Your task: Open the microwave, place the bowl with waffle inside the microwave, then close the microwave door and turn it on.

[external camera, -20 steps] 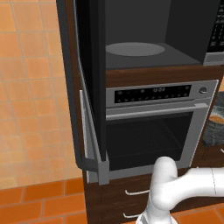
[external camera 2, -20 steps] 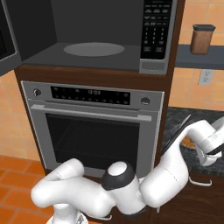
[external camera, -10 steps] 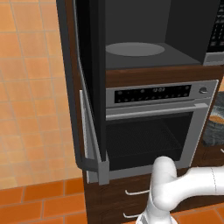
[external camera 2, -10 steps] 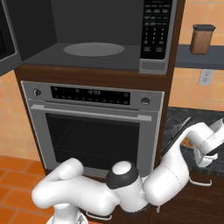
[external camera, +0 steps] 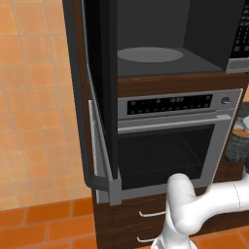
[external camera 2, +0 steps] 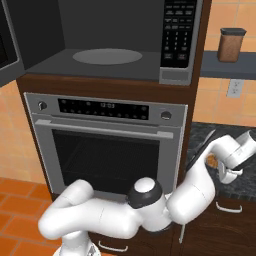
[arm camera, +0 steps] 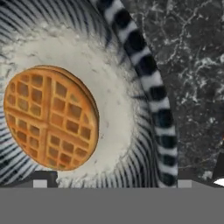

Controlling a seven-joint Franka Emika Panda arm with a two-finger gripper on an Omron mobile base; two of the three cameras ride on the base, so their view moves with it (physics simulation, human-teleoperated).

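The microwave (external camera 2: 177,75) stands open over the oven, its grey turntable (external camera 2: 106,56) bare in the dark cavity (external camera: 150,54). The microwave door (external camera: 99,97) is swung out to the left and shows edge-on. On the dark counter to the right stands the bowl (arm camera: 144,78), striped black and white, with a round golden waffle (arm camera: 50,117) lying flat in it. My gripper (external camera 2: 228,175) hangs close above the bowl, pointing down, and is open (arm camera: 112,183). The bowl's right rim lies between the fingertips, and nothing is held. The bowl's grey side (external camera: 239,143) peeks in at the frame edge.
A silver oven (external camera 2: 107,145) with a display and a horizontal handle sits under the microwave. The button panel (external camera 2: 177,35) is on the microwave's right. A brown jar (external camera 2: 231,45) stands on a shelf above the black marbled counter (arm camera: 192,65). The floor is orange tile (external camera: 44,221).
The arm's elbow has shifted a little to the right and the hand has moved left and back, over the bowl. The jaws have stayed open; microwave and door are unchanged.
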